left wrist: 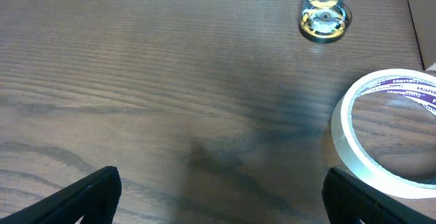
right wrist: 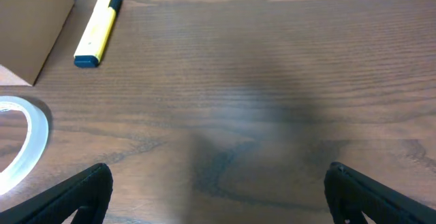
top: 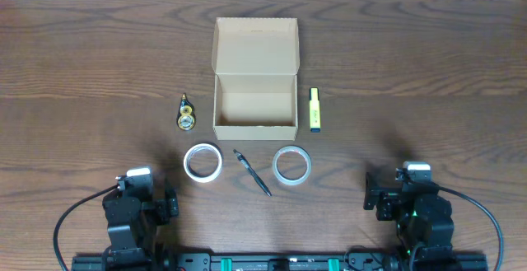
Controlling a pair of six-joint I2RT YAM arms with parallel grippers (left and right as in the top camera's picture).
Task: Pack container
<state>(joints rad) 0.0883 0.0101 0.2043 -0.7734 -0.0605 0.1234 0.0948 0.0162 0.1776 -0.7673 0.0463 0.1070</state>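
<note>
The tan cardboard container (top: pixel 255 98) stands open at the table's middle, flap lid laid back, and looks empty. In front of it lie two white tape rolls (top: pixel 202 162) (top: pixel 291 165) with a black pen (top: pixel 253 173) between them. A yellow correction-tape dispenser (top: pixel 187 113) lies left of the box, a yellow highlighter (top: pixel 314 109) right of it. My left gripper (left wrist: pixel 221 195) is open and empty near the front left, with one tape roll (left wrist: pixel 385 132) to its right. My right gripper (right wrist: pixel 218 195) is open and empty at the front right; the highlighter (right wrist: pixel 97 26) lies far ahead of it.
The dark wooden table (top: pixel 428 65) reaches a pale back edge at the top of the overhead view. The arm bases and cables sit along the front edge. The box corner (right wrist: pixel 34 26) shows at the right wrist view's upper left.
</note>
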